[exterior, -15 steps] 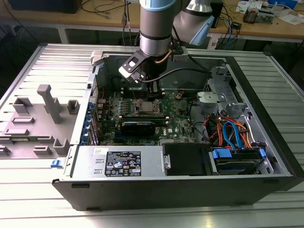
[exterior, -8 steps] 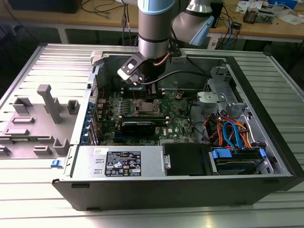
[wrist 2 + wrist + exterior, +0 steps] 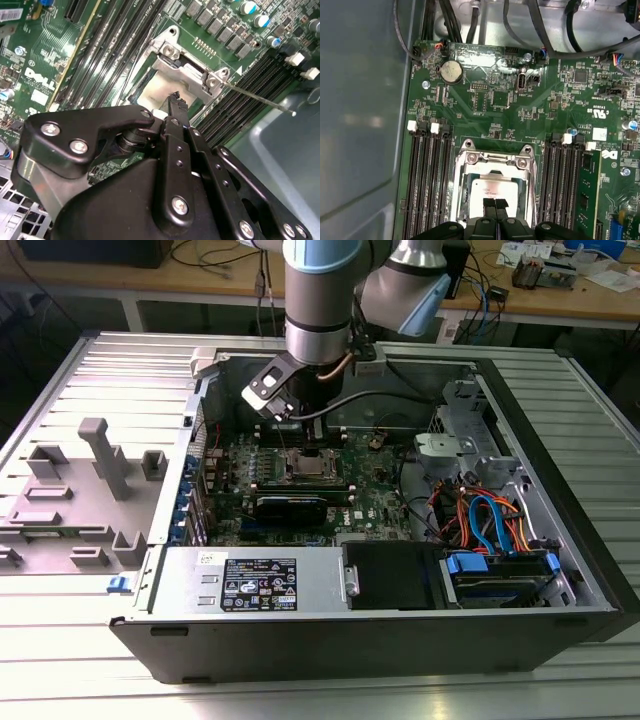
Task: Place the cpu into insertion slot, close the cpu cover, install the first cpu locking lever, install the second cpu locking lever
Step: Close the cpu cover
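Note:
The cpu (image 3: 490, 189), a small square chip with a silver-grey top, lies in the insertion slot (image 3: 532, 175) on the green motherboard (image 3: 485, 100). The silvery cpu cover (image 3: 492, 161) lies flat around it. My gripper (image 3: 495, 202) hangs just over the near edge of the chip, its two black fingertips pressed together with nothing between them. In the second wrist view the gripper (image 3: 175, 100) stands over the cpu (image 3: 150, 95) beside the cover (image 3: 187, 72). A thin wire locking lever (image 3: 260, 99) sticks out sideways from the socket corner. In the exterior view the gripper (image 3: 308, 440) is above the socket (image 3: 305, 465).
Memory slots (image 3: 427, 185) flank the socket on both sides. A black card with a heatsink (image 3: 290, 505) lies in front of it. Orange and blue cables (image 3: 480, 520) fill the exterior view's right of the case. Case walls (image 3: 205, 420) ring the board. A grey fixture (image 3: 90, 470) stands outside.

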`<state>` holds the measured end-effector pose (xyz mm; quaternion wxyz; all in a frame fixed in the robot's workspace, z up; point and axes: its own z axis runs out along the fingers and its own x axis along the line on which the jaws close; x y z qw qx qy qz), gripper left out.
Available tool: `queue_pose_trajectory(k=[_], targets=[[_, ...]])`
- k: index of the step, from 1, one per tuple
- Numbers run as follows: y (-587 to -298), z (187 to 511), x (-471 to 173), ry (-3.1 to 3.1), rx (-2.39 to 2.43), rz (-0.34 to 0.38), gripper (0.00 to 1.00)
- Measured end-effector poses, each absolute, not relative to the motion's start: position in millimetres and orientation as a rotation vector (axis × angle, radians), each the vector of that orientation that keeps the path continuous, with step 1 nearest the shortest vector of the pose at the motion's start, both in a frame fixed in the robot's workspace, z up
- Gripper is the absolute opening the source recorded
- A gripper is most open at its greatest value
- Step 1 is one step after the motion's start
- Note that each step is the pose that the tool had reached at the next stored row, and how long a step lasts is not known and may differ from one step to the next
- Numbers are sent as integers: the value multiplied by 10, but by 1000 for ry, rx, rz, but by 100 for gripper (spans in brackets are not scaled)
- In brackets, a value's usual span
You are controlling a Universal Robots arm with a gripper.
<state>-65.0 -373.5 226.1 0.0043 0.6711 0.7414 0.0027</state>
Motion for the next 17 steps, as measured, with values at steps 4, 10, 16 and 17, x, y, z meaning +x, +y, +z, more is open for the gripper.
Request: queue_pose_trajectory(k=[4,10,16,17], targets=[[-3735,2221,-738,2329,2097,10,11],[-3736,2051,-843,2340,2099,0,11],[-3736,2041,-843,2339,2099,0,11],[-3735,2041,-843,2339,2099,0,11]])
